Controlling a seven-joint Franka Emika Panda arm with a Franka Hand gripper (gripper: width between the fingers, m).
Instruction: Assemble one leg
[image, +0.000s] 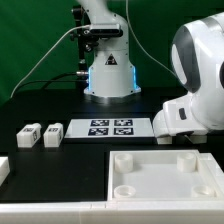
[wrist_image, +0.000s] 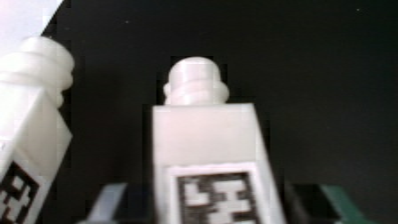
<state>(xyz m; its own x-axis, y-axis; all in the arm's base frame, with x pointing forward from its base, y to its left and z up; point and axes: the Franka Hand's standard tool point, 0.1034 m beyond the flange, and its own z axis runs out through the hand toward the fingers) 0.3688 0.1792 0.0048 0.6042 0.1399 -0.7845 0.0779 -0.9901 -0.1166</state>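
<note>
In the wrist view a white leg (wrist_image: 210, 130) lies lengthwise between my fingers, its round peg end pointing away and its black-and-white tag facing the camera. My gripper (wrist_image: 219, 208) straddles it, with a narrow dark gap at each side, so it looks open. A second leg (wrist_image: 36, 110) lies close beside it. In the exterior view my gripper is hidden behind the arm's white body (image: 195, 85) at the exterior view's right. More legs (image: 27, 135) (image: 52, 133) lie at the exterior view's left.
The marker board (image: 110, 127) lies mid-table in front of the robot base (image: 108, 75). A large flat white panel with round corner sockets (image: 165, 175) lies at the front. A white piece (image: 3, 170) shows at the exterior view's left edge.
</note>
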